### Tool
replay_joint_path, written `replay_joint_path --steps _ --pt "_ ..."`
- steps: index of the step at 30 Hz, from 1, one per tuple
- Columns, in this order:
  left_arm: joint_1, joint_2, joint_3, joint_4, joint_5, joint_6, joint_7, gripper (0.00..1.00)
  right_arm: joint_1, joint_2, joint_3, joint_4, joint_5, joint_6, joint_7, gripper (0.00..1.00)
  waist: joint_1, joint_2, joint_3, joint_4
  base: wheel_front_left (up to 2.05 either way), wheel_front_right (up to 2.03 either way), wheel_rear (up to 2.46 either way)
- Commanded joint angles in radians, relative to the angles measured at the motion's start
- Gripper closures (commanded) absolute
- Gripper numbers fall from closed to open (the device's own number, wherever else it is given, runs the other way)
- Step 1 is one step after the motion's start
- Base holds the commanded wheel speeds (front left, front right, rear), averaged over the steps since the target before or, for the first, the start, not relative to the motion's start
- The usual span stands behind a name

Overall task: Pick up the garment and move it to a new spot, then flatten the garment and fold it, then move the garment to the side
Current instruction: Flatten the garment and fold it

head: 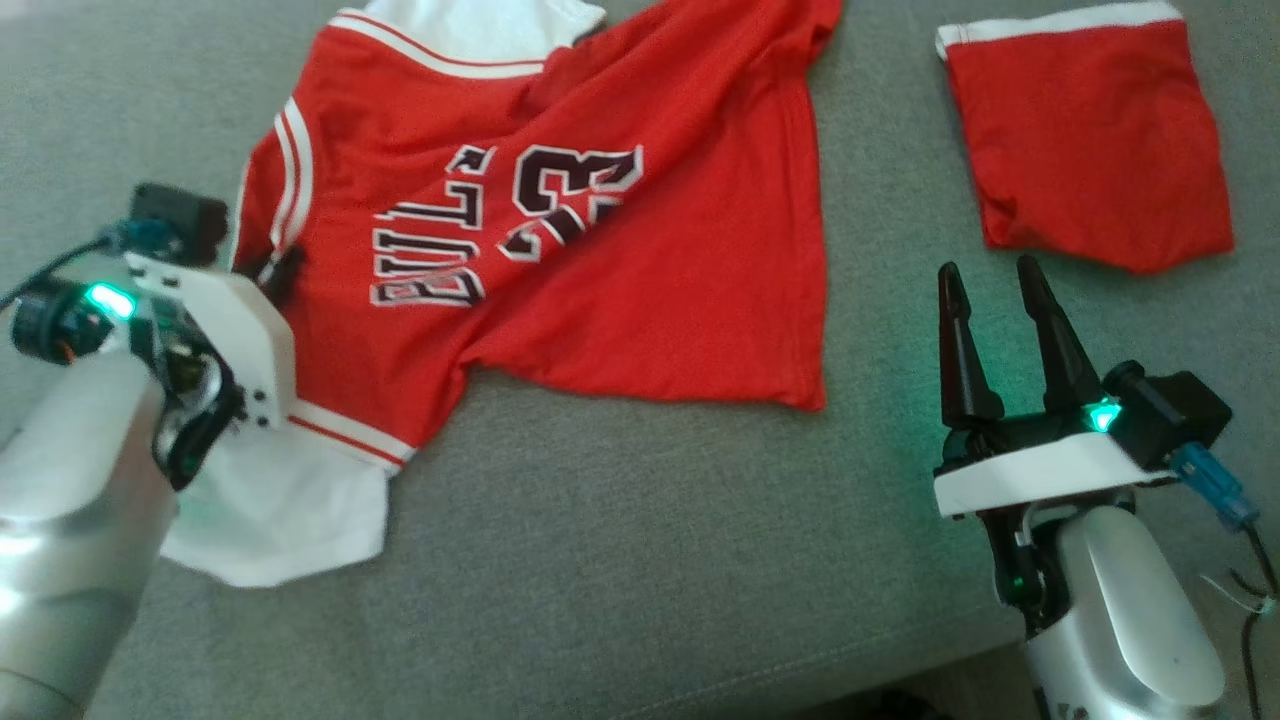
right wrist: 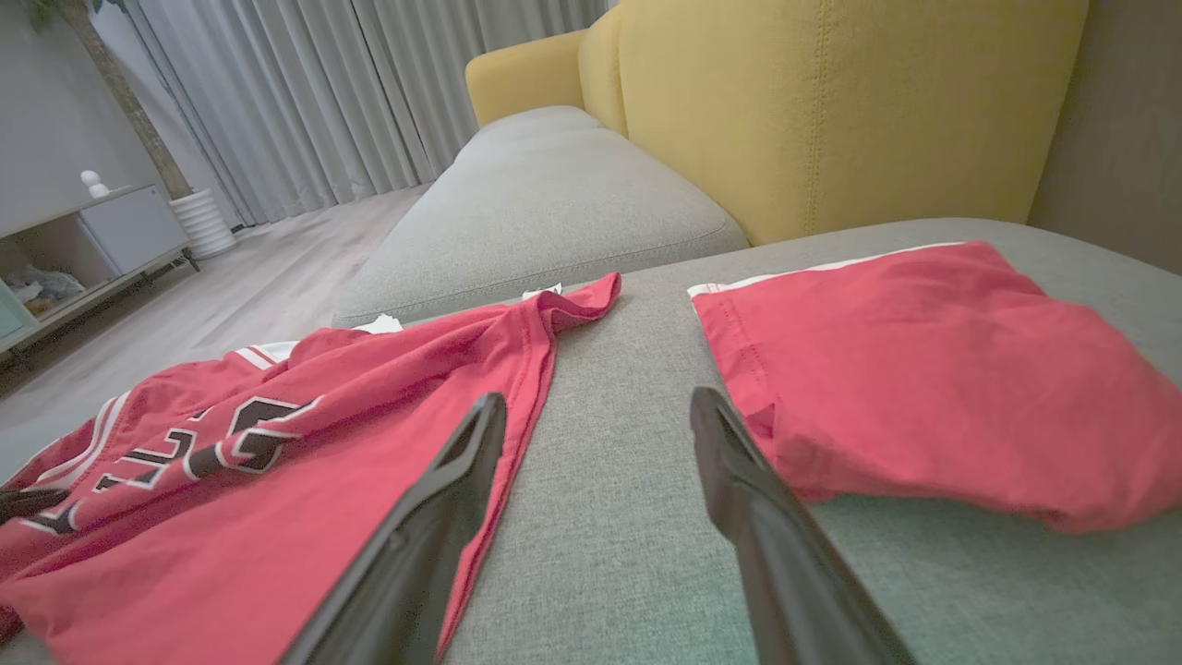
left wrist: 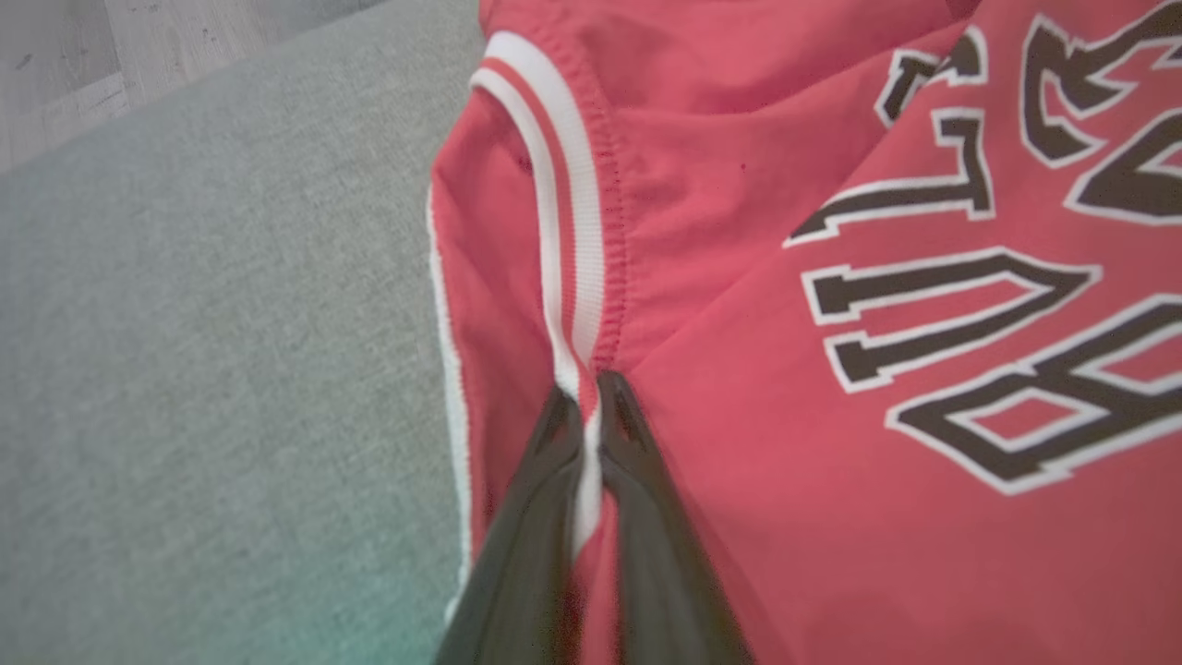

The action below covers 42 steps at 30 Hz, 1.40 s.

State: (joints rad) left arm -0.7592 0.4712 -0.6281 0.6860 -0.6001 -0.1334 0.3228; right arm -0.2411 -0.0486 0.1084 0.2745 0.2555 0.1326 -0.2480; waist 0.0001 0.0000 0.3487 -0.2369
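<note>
On the grey cushion (head: 620, 540): a red jersey (head: 600, 280) is spread rumpled, with white striped trim and black lettering.
Left gripper (left wrist: 591, 392): pressed together on the jersey's striped trim.
Right gripper (head: 988, 266): spread, between jersey and a folded red cloth (head: 1085, 150).
Cut off: the jersey's top edge, in the head view.
Room: a yellow backrest (right wrist: 831, 102), pale curtains (right wrist: 323, 92) and wood floor (right wrist: 249, 286) are seen.

soft even daylight, green led glow, blurred near fingers, wide-angle edge distortion
</note>
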Motion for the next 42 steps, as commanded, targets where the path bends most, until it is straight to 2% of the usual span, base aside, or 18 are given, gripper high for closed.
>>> replay_joint_path --steps 1,5,12,15,16,17,25,32,36,42 --pt "-0.019 0.051 0.016 0.013 -0.004 0.003 -0.007 1.0 -0.031 -0.002 0.024 -0.036 0.006 -0.002 -0.011 0.0 -0.0001 0.0 0.014 -0.012 0.0 0.0 0.0" --pt "-0.091 0.064 0.038 0.056 -0.003 0.003 -0.13 1.0 -0.038 -0.002 0.024 -0.045 0.001 -0.002 -0.012 0.0 -0.0001 0.0 0.03 -0.019 0.0 0.0 0.0" --pt "-0.231 0.04 0.099 0.159 0.012 0.05 -0.347 1.0 -0.044 -0.002 0.032 -0.04 -0.021 -0.002 -0.013 0.0 -0.0001 0.0 0.041 -0.013 0.0 0.0 0.0" --pt "-0.265 0.024 0.112 0.209 0.002 0.048 -0.396 1.0 -0.046 -0.002 0.036 -0.037 -0.025 -0.002 -0.013 0.0 -0.0001 0.0 0.039 -0.006 0.0 0.0 0.0" --pt "-0.27 0.015 0.114 0.227 -0.007 0.043 -0.399 0.09 -0.046 -0.002 0.035 -0.036 -0.026 -0.002 -0.013 0.0 -0.0001 0.0 0.037 -0.001 0.0 0.0 0.0" --pt "-0.274 0.008 0.115 0.243 -0.014 0.038 -0.402 0.0 -0.045 -0.002 0.032 -0.035 -0.027 -0.002 -0.013 0.0 -0.0001 0.0 0.036 0.005 0.0 0.0 0.0" --pt "-0.242 -0.002 0.082 0.291 -0.024 0.01 -0.489 0.0 -0.035 -0.002 0.027 -0.03 -0.038 -0.002 -0.005 0.0 -0.0001 0.0 0.003 0.069 0.0 0.0 0.0" --pt "-0.128 -0.027 0.077 0.221 -0.031 0.011 -0.573 0.0 0.002 -0.002 0.021 -0.011 -0.046 -0.002 0.009 0.0 -0.0001 0.0 -0.079 0.148 0.0 0.0 0.0" --pt "-0.011 -0.048 0.108 0.113 -0.028 0.059 -0.583 0.0 0.025 -0.002 0.015 0.0 -0.051 -0.002 0.019 0.0 -0.0001 0.0 -0.127 0.189 0.0 0.0 0.0" --pt "0.249 -0.084 0.199 -0.158 0.024 0.174 -0.584 0.0 0.057 -0.002 0.002 0.008 -0.062 -0.002 0.032 0.0 -0.0001 0.0 -0.181 0.231 0.0 0.0 0.0"
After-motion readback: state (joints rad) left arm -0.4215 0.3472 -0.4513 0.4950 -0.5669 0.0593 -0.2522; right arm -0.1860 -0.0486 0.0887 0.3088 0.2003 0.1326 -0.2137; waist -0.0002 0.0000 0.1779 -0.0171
